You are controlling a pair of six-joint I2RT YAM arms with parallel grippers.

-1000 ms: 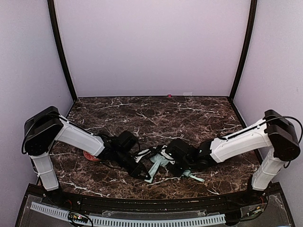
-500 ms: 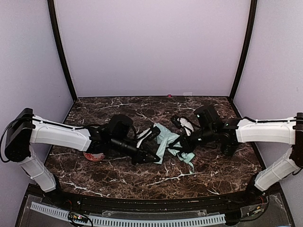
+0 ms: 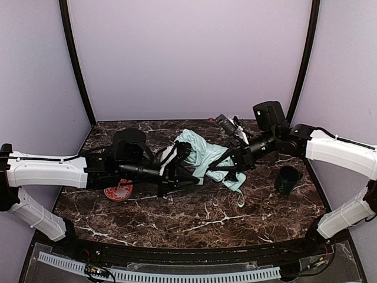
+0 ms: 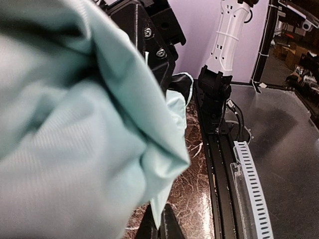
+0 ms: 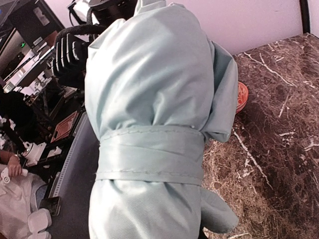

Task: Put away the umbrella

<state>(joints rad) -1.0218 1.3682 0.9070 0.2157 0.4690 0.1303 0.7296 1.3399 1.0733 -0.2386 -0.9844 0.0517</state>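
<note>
The umbrella (image 3: 200, 152) is a pale mint-green bundle held above the marble table (image 3: 194, 221) between both arms. My left gripper (image 3: 185, 168) comes in from the left, and in the left wrist view its black fingertips (image 4: 172, 230) are shut on a pointed fold of the fabric (image 4: 75, 124). My right gripper (image 3: 234, 158) holds the bundle's right end. In the right wrist view the umbrella (image 5: 149, 89) fills the middle of the frame, with a mint strap (image 5: 149, 154) wrapped around it, and hides my fingers. A loose mint strip hangs down (image 3: 240, 197).
A dark green cup (image 3: 288, 180) stands on the table at the right, below my right forearm. A red-orange dish (image 3: 119, 191) lies at the left, under my left arm; it also shows in the right wrist view (image 5: 241, 97). Walls close the back and sides.
Both arms have risen and stretched toward the back of the table, carrying the umbrella up and away from the near edge. The dark green cup has come into sight.
</note>
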